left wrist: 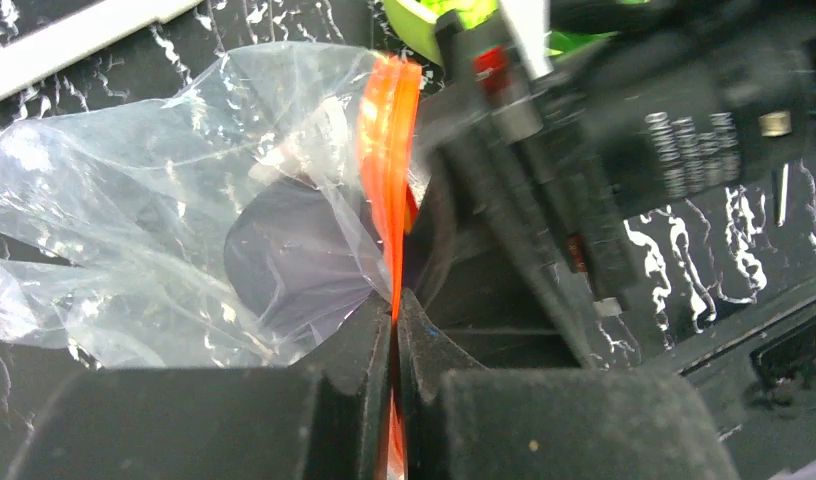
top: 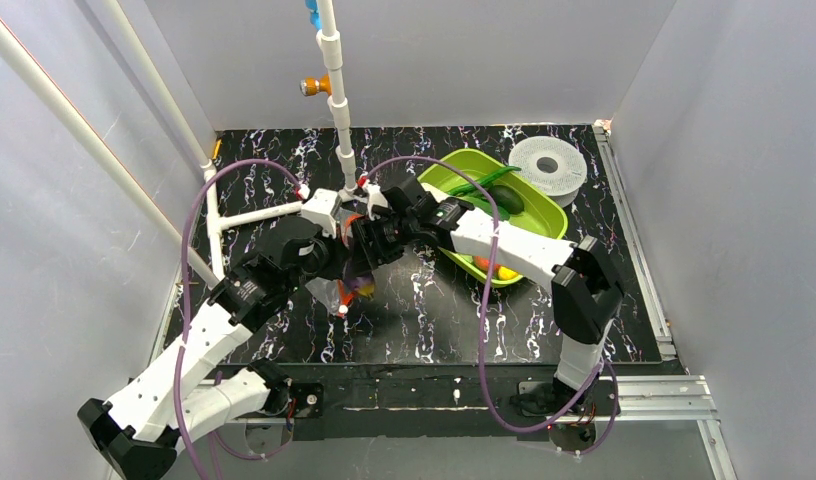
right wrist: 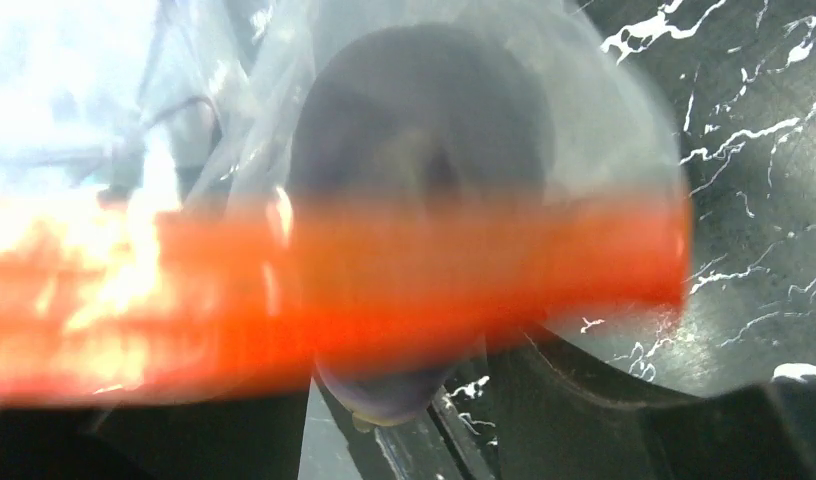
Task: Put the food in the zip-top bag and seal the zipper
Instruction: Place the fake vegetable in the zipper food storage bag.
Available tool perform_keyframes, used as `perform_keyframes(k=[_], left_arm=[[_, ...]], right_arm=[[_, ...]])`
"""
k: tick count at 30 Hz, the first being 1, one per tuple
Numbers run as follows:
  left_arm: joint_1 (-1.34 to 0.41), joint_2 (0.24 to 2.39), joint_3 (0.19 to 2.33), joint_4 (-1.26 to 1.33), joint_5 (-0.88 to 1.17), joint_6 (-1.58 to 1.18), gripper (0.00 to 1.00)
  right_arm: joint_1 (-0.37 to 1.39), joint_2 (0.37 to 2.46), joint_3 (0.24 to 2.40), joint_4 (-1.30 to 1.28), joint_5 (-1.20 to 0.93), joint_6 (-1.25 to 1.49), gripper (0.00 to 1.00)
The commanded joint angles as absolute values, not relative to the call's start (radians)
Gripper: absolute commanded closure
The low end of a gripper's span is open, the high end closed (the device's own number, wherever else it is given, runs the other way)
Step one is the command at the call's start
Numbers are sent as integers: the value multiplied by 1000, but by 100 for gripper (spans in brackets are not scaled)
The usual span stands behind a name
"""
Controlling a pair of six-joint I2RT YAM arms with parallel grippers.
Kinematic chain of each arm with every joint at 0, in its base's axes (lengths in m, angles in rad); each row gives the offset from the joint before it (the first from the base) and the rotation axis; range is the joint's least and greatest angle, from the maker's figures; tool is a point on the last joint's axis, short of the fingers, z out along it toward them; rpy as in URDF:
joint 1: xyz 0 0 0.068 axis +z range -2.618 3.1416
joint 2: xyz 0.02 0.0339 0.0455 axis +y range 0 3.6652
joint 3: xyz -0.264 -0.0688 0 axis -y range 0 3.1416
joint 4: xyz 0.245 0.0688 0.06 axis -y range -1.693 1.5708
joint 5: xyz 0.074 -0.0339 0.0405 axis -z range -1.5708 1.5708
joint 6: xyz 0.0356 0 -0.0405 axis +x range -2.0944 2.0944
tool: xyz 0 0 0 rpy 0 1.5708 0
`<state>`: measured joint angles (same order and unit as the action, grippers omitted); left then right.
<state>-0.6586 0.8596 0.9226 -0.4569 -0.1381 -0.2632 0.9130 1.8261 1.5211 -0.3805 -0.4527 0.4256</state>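
Observation:
The clear zip-top bag [left wrist: 134, 190] hangs between my two grippers above the table, and it also shows in the top view [top: 346, 292]. A purple eggplant [left wrist: 294, 260] sits only partly inside it. My left gripper [left wrist: 396, 305] is shut on the red-orange zipper [left wrist: 388, 130], pinching the strip edge-on. My right gripper [top: 372, 238] sits right beside the left gripper [top: 336, 262]. In the right wrist view the zipper [right wrist: 384, 280] runs blurred across the right gripper [right wrist: 404, 340]. Its jaws stand apart, with the eggplant [right wrist: 414, 150] behind the strip. More food [top: 494, 268] lies in the tray.
The lime-green tray [top: 546, 208] stands at the back right under my right forearm, holding a long green pepper [top: 484, 185] and a dark green piece [top: 510, 200]. A white perforated disc [top: 547, 166] lies beyond it. A white pipe frame [top: 336, 100] stands at the back centre.

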Motion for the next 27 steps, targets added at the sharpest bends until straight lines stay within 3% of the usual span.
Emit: perform_keyframes(k=[1,7,11,14,20,27], left_arm=[[-663,805,899,-557,-53,-524,100],[-663,727,876,-591,90,-754,100],[-663,712,893,-601,124,-816,100],[-663,709,930,-641,118,-838,100],[-663,667,926,-692,41,-914,100],[-664,627,921,-703,-63,-963,100]], right_arm=[[901,1655,1394,-49,-368,737,99],[883,1489,1101,301,-298,1059,99],[919,1506,1114,262,-294,1016,98],[991,1496,1154,102,-119,863,95],[1118,1504,1269,-112,142,704,77],[1161,1472,1316,-226,173,661,30]])
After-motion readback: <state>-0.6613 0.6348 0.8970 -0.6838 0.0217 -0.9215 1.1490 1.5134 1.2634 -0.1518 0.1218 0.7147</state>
